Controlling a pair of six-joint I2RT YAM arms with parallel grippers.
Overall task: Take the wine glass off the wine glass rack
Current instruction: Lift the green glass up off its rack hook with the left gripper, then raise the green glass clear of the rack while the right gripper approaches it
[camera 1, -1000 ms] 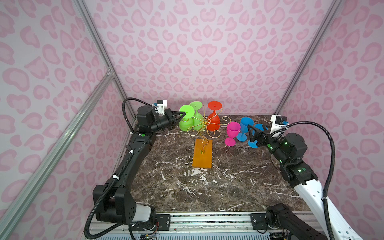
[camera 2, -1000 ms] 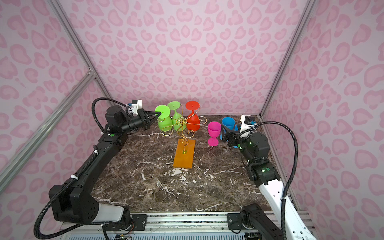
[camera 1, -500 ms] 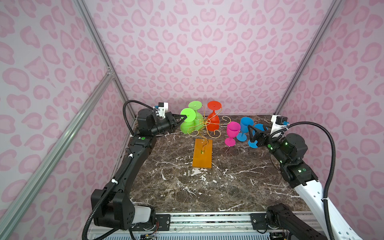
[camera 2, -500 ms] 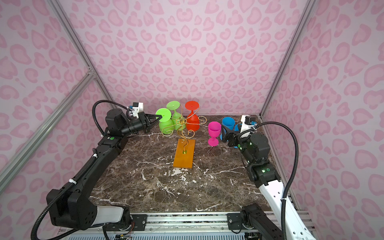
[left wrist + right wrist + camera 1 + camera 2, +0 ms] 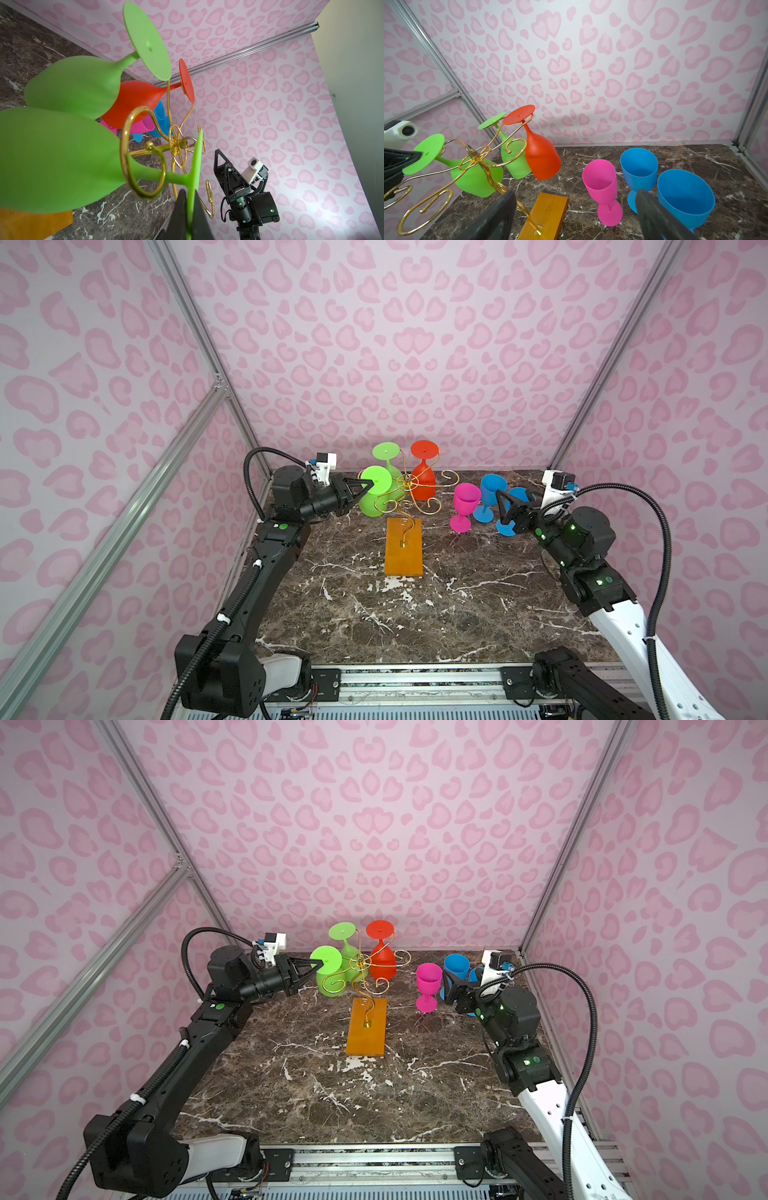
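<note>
- Left gripper [image 5: 368, 485] clamped tight on the foot rim of the near green wine glass [image 5: 372, 506]; the glass hangs tilted, bowl down, its stem inside a gold scroll of the wine glass rack [image 5: 404, 549]
- Right gripper [image 5: 508, 511] spread wide, holding nothing; held high in the air, above and short of the blue glasses [image 5: 492, 489] standing on the marble table [image 5: 457, 614]

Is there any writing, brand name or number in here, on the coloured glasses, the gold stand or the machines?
None can be read.
The green glasses, red glass, pink glass and blue glasses are plain.
The wine glass rack and its wooden base bear no label.
The walls show only pink hearts; the arms show green lights, no legible lettering.
</note>
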